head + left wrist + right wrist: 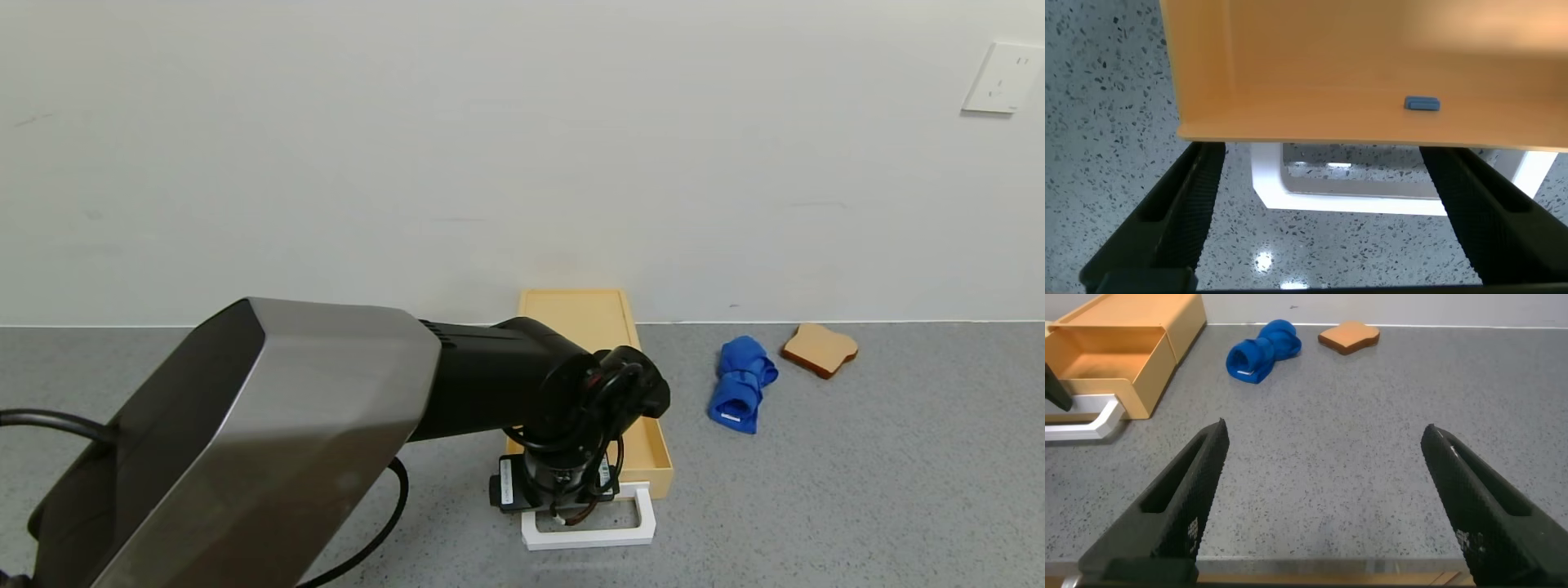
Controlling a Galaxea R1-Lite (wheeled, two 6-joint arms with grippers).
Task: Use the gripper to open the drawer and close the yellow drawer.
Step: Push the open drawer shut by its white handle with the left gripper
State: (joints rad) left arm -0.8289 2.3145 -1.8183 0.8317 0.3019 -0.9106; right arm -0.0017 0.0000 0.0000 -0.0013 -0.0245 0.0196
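Note:
The yellow-tan drawer is pulled out of its flat case toward me, and its white loop handle lies on the grey counter. My left gripper hangs over the drawer's front and handle, pointing down. In the left wrist view the gripper is open, one finger on each side of the handle, just under the drawer front. A small blue tab sits on the drawer wall. My right gripper is open and empty over bare counter, off to the right of the drawer.
A rolled blue cloth and a bread slice lie right of the drawer, near the wall; both show in the right wrist view, the cloth and the bread. The case backs against the wall. A wall socket is at the upper right.

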